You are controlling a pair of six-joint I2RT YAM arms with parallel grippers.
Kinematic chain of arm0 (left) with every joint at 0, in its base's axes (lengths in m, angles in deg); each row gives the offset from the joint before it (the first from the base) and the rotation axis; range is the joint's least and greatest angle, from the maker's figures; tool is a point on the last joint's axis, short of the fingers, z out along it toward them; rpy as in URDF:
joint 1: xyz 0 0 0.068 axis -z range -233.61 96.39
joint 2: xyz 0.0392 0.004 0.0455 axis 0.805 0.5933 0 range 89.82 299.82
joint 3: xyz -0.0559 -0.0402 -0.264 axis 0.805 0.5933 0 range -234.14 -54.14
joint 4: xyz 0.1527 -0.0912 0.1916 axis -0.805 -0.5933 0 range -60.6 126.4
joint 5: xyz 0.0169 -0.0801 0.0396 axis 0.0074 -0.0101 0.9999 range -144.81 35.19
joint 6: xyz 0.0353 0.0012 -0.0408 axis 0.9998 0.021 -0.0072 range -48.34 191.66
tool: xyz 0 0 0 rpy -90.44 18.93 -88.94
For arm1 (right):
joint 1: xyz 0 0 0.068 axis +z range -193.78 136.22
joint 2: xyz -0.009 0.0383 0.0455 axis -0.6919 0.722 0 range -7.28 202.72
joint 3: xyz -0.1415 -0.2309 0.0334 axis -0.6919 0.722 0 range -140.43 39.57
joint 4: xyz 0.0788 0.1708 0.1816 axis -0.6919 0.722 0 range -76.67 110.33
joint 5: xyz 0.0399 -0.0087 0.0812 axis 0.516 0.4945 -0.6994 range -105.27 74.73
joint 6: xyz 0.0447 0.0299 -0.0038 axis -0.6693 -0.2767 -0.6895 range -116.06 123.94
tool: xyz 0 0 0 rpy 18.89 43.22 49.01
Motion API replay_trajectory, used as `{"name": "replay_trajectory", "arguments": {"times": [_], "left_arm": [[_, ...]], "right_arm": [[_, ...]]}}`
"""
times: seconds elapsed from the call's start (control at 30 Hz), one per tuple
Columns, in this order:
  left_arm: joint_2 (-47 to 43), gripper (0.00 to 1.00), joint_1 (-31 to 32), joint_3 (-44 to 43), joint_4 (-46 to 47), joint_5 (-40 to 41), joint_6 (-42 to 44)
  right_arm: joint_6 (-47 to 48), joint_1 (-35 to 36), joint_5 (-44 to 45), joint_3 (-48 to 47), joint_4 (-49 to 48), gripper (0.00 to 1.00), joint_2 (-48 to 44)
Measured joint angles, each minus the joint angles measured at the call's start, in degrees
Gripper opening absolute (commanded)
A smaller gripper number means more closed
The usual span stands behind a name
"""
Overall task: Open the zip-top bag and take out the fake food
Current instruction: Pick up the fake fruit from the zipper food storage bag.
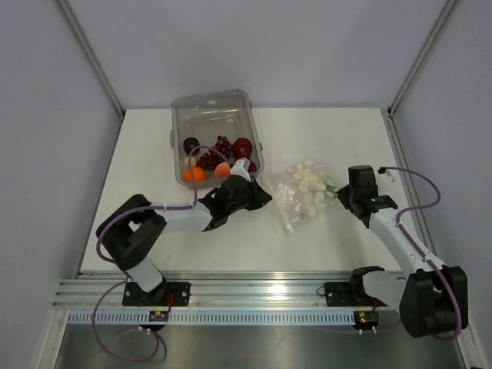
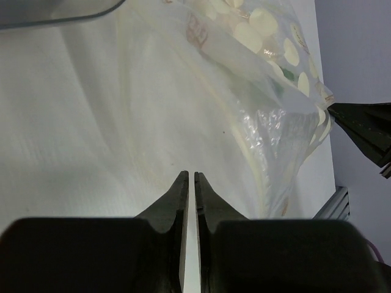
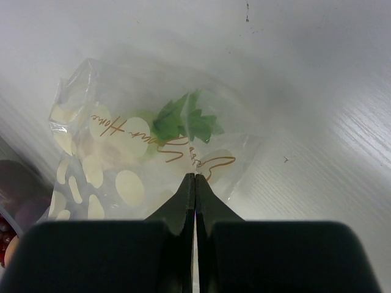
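The zip-top bag (image 1: 304,192), clear with white dots, lies on the table between my grippers. It also shows in the left wrist view (image 2: 269,91) and the right wrist view (image 3: 122,152). A green leafy piece (image 3: 183,122) is inside it. My left gripper (image 1: 265,197) (image 2: 190,174) is shut at the bag's left edge, and film folds run to its tips. My right gripper (image 1: 344,197) (image 3: 195,176) is shut on the bag's right edge. Fake food lies in the bin: orange (image 1: 194,174), peach (image 1: 223,170), dark red (image 1: 243,147), purple (image 1: 191,144) and grapes (image 1: 215,154).
The rigid clear bin (image 1: 211,100) stands at the back centre, just behind my left gripper, and its edge shows in the left wrist view (image 2: 55,15). White walls and metal posts enclose the table. A rail runs along the near edge.
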Motion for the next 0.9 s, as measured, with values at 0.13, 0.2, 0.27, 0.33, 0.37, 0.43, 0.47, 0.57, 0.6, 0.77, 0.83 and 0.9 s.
{"name": "replay_trajectory", "arguments": {"times": [0.13,0.2,0.27,0.33,0.37,0.43,0.47,0.57,0.6,0.77,0.83,0.9], "left_arm": [[3.5,0.11,0.3,-3.7,-0.1,-0.2,0.2],[4.6,0.19,0.3,-5.2,-0.3,-0.2,0.5],[5.7,0.25,0.3,-6.8,-0.5,-0.1,0.8],[6.6,0.28,0.3,-8.2,-0.7,-0.2,0.9],[7.0,0.29,0.3,-8.7,-0.7,-0.2,0.9],[7.5,0.30,0.3,-9.2,-0.7,-0.2,0.9],[7.8,0.30,0.3,-9.3,-0.7,-0.2,1.0],[8.6,0.31,0.3,-10.1,-0.7,-0.1,1.0],[8.9,0.31,0.3,-10.5,-0.7,-0.2,1.0],[10.7,0.31,0.3,-12.5,-0.7,-0.2,1.0],[11.1,0.31,0.3,-12.8,-0.7,-0.2,1.0],[11.5,0.31,0.3,-12.9,-0.6,-0.2,1.0]], "right_arm": [[-0.2,0.0,-1.0,0.7,0.0,0.00,-0.3],[-0.4,0.0,-1.4,1.2,0.0,0.00,-0.6],[-0.8,0.0,-1.7,2.0,0.0,0.00,-1.4],[-1.1,0.0,-2.5,3.1,0.0,0.00,-2.6],[-1.3,0.0,-2.9,3.7,0.0,0.01,-3.2],[-1.5,0.0,-4.1,4.9,-0.2,0.12,-4.4],[-1.7,0.0,-4.5,5.5,-0.3,0.18,-4.9],[-1.9,0.0,-6.9,7.0,-1.0,0.50,-5.9],[-1.6,0.0,-7.3,7.2,-0.9,0.54,-6.2],[-0.3,0.0,-7.5,6.4,0.4,0.66,-8.5],[0.3,0.0,-7.0,5.3,1.2,0.67,-9.6],[1.0,0.0,-6.5,4.1,1.9,0.67,-10.3]]}}
